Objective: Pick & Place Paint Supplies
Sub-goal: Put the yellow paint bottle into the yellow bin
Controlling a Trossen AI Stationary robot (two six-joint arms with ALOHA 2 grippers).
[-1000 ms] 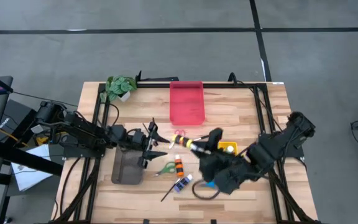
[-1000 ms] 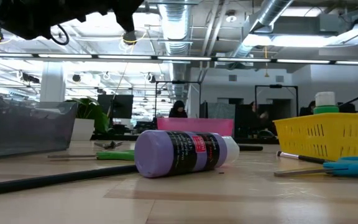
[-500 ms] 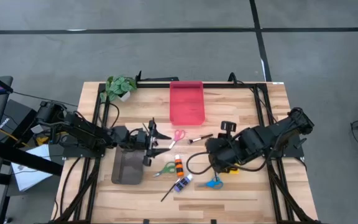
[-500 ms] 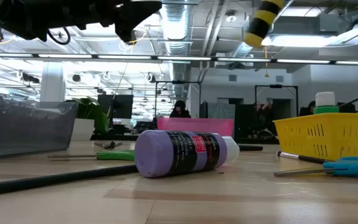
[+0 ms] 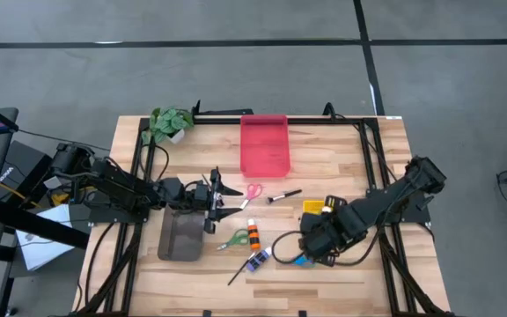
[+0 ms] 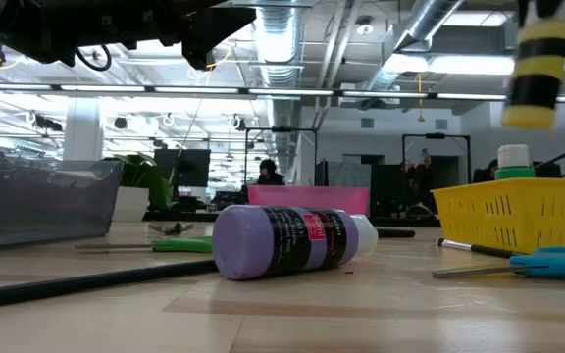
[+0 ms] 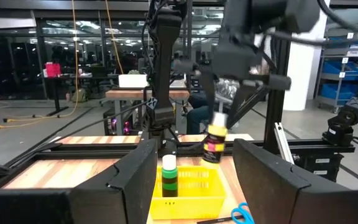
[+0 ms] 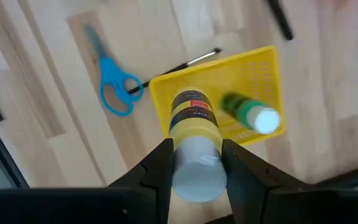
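The high view shows, from left to right, the left gripper (image 5: 216, 201) hanging over the table just beside the grey tray (image 5: 180, 238), its two fingers standing apart with nothing between them – it only waits. Next come the pink-handled scissors (image 5: 251, 192), the green-handled scissors (image 5: 235, 238), the orange bottle (image 5: 253, 235) and the purple-blue bottle (image 5: 258, 260) lying on the wood, with a thin brush (image 5: 283, 195) further toward the red tray (image 5: 265, 143). On the right side the right gripper (image 8: 196, 163) is clamped around a yellow paint bottle (image 8: 192, 122) and holds it upright in the air above the yellow tray (image 8: 263, 81). In this tray a green bottle (image 8: 248, 113) already stands; the blue scissors (image 8: 112, 88) and another brush (image 8: 185, 62) lie on the table just beside it. In the low view the yellow bottle hangs clearly higher than the tray's rim, so I judge that the step in hand is the placing of this bottle, and it is not yet done. The next move, as I see it, calls for lowering the bottle straight into the free part of the tray, beside the green bottle and not on it – then for releasing the fingers only when the bottom rests, otherwise the bottle may tip over. Several supplies on the table remain to be picked after that.
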